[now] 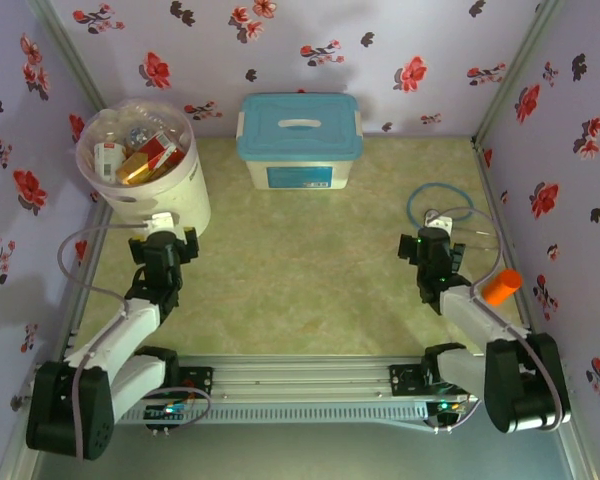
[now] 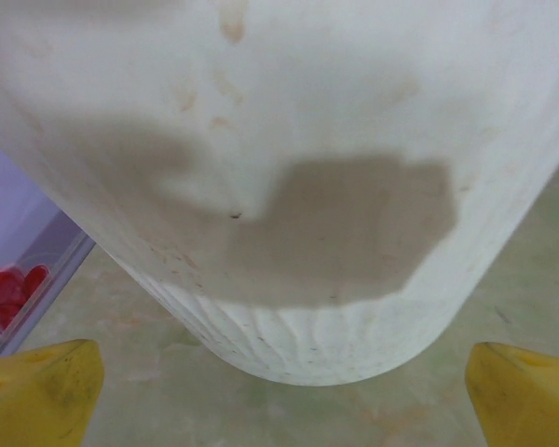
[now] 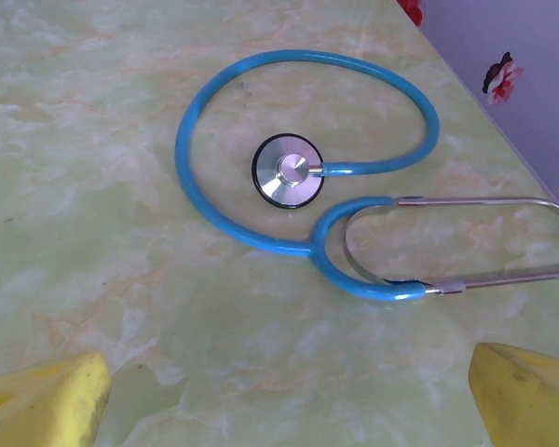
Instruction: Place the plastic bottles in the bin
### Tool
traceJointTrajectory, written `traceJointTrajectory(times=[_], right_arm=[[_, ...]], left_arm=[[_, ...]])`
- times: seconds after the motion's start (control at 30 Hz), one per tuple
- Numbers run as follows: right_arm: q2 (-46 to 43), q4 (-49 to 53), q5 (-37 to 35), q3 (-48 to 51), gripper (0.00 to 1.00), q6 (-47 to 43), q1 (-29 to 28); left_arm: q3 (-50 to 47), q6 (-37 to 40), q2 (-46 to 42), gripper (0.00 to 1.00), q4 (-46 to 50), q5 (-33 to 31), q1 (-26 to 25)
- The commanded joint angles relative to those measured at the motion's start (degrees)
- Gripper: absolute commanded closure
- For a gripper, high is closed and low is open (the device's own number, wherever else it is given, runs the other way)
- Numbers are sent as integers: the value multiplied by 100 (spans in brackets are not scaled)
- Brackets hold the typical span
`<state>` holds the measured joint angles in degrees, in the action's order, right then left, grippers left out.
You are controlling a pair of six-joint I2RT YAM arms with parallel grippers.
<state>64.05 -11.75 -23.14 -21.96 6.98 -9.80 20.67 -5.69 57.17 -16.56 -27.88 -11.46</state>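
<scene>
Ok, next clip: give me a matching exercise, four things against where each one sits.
Things:
1 bin
2 blue-lidded box
3 stethoscope
4 orange cylinder

Places:
A beside the right arm
B far left corner
C far middle
D lying flat at the right

Pairs: 1-B; 2-C; 3-D; 4-A

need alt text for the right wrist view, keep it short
A blue-tubed stethoscope lies looped on a pale green marbled table, its round metal chest piece inside the loop and its metal ear tubes running off to the right. The right gripper is open and empty, its yellow fingertips at the bottom corners.
</scene>
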Motion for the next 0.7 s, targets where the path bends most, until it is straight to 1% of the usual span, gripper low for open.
traceJointTrajectory(times=[0.0,0.03,0.13,0.2,0.27,0.37,0.47,0.53,0.6,0.67], right_arm=[[288,-903,-229,120,1,-256,39],[329,-938,-174,83,1,-278,31],[496,-1569,-116,204,1,-421,37],[628,-1787,-108,188,1,-499,44],[751,-2121,-85,233,1,-595,40],[1008,-2808,-62,327,1,-702,51],[1383,-3395,-49,286,1,-776,66],[1823,-3799,135,253,1,-694,154],[2306,-4565,7,311,0,-702,200],[2128,-4043,358,275,1,-351,475]], left_arm=[[-242,198,377,0,-1094,141,279],[-277,168,528,0,-1308,218,379],[-318,155,1093,0,-2062,397,537],[-287,173,1298,0,-2138,517,571],[-250,262,1533,0,-2461,561,592],[-118,350,1877,0,-2731,634,611],[5,508,2119,0,-2874,692,619],[-74,583,2438,0,-3364,775,647],[-57,613,2675,0,-3614,792,645],[-10,621,2769,0,-3599,816,646]])
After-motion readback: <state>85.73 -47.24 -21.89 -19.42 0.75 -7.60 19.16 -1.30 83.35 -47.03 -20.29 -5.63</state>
